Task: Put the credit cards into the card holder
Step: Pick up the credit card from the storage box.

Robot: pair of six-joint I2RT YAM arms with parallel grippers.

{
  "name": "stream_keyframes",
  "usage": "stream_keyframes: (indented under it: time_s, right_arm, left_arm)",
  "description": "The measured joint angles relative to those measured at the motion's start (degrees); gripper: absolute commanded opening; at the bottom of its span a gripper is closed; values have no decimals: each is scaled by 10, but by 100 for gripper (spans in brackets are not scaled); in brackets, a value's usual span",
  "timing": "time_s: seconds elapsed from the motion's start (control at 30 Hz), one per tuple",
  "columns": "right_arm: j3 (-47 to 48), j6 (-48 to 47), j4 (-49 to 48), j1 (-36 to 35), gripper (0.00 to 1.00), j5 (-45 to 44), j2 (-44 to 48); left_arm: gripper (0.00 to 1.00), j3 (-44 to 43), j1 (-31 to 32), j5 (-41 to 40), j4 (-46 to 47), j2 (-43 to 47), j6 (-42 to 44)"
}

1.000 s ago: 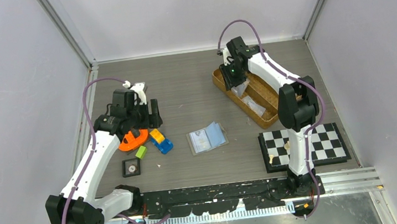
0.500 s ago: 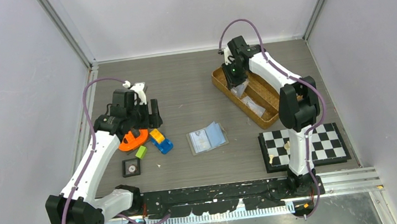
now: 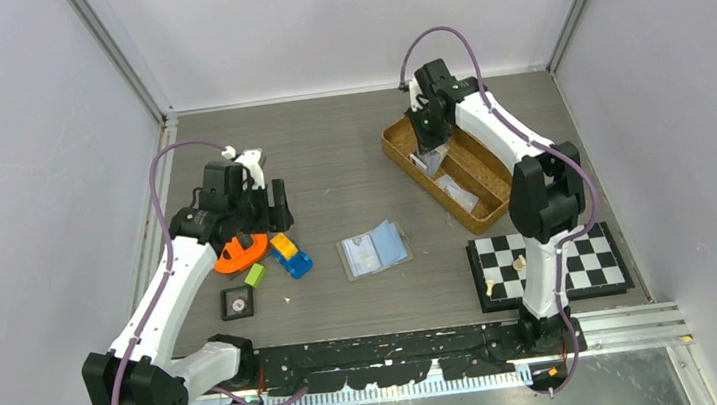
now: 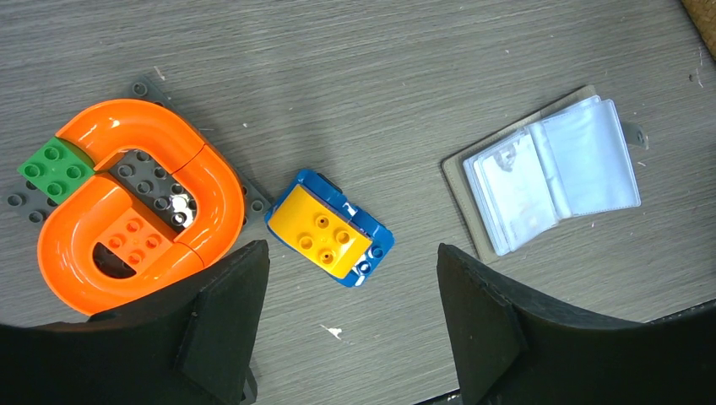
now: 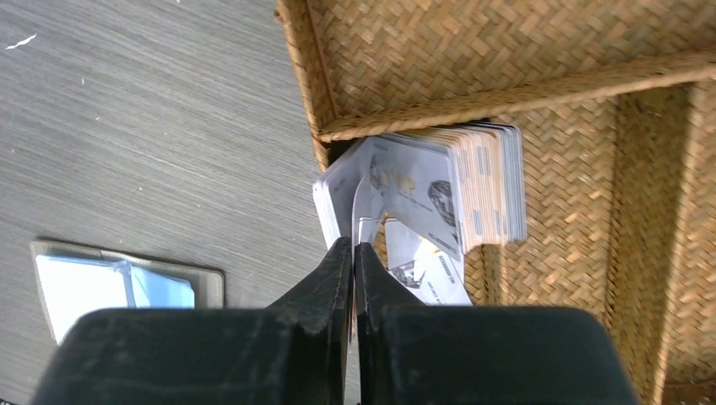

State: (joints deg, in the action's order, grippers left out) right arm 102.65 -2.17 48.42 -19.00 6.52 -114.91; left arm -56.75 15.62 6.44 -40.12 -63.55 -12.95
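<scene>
Bench [image 3: 348,138]: grey wood grain, everything sits on it.

Right arm [image 3: 535,194] reaches to the far right of the bench. The right gripper [image 5: 353,246] has its fingers pressed almost flat together, pinching 1 of the credit cards [image 5: 485,181] by its edge.

Left arm [image 3: 167,283] is out over the toys on the left. The left gripper [image 4: 346,261] is spread wide with nothing in it, hanging above the blue-and-yellow brick [image 4: 331,232].

Woven tray [image 3: 395,150]: long, set at an angle at the far right, with a divider inside.

Chessboard [image 3: 592,260]: near right, beside the right arm's base, with 2 small pale pieces on it.

Card holder [image 3: 375,251]: mid bench, lying open with the clear sleeves up. It's between the toys and the tray, touching neither, and neither gripper is on it.

Orange U-shaped track [image 4: 135,198]: on a grey plate, with a green brick [image 4: 52,167] at 1 end. The blue-and-yellow brick is just beside it.

Black tile with dial [image 3: 236,302]: nearer the arm bases, with a loose green brick [image 3: 255,275] next to it.

The credit cards stand on edge as a stack in the tray, packed into the corner where the divider meets the side wall. The pinched card is at the front of the stack and bows away from the rest.
</scene>
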Motion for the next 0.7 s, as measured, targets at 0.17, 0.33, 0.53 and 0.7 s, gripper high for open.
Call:
stream_keyframes:
  time_s: [0.17, 0.33, 0.53, 0.7]
  right_arm:
    - [0, 7, 7, 0, 1, -38, 28]
    - [-1, 34, 11, -1, 0, -67, 87]
    - [-43, 84, 7, -14, 0, -55, 234]
    - [-192, 136, -27, -71, 1, 2, 400]
  left_arm:
    - [72, 2, 0, 5, 1, 0, 0]
    - [70, 9, 5, 30, 6, 2, 0]
    - [70, 9, 73, 84, 27, 14, 1]
    - [71, -12, 134, 159, 41, 2, -1]
